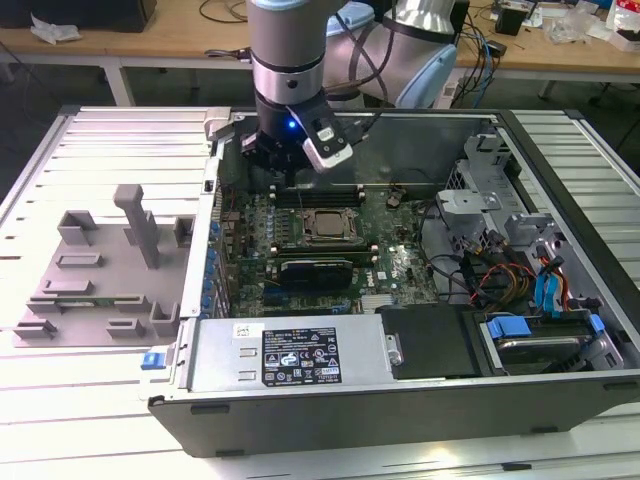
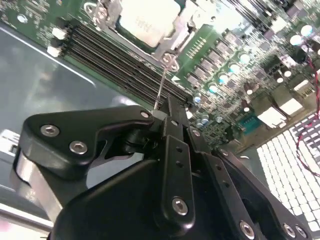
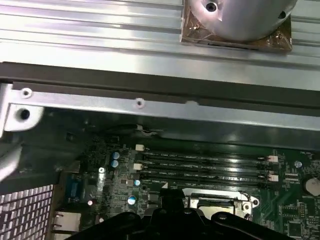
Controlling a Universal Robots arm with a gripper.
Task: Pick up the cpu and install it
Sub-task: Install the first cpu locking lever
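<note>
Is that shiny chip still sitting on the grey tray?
No, the cpu lies in the socket on the green board, apart from the grey tray.

The exterior view looks down from above and in front onto the open computer case [image 1: 400, 400], with the arm at its far side. Both wrist views ride close over the motherboard [image 3: 210, 175]: the second looks past the gripper [image 2: 170, 112] at the socket, the first toward the case's wall. All three share the memory slots [image 1: 305, 190].

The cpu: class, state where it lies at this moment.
In the exterior view the cpu sits in the motherboard socket, centre of the open computer case, just below the end effector and beside the memory slots.
</note>
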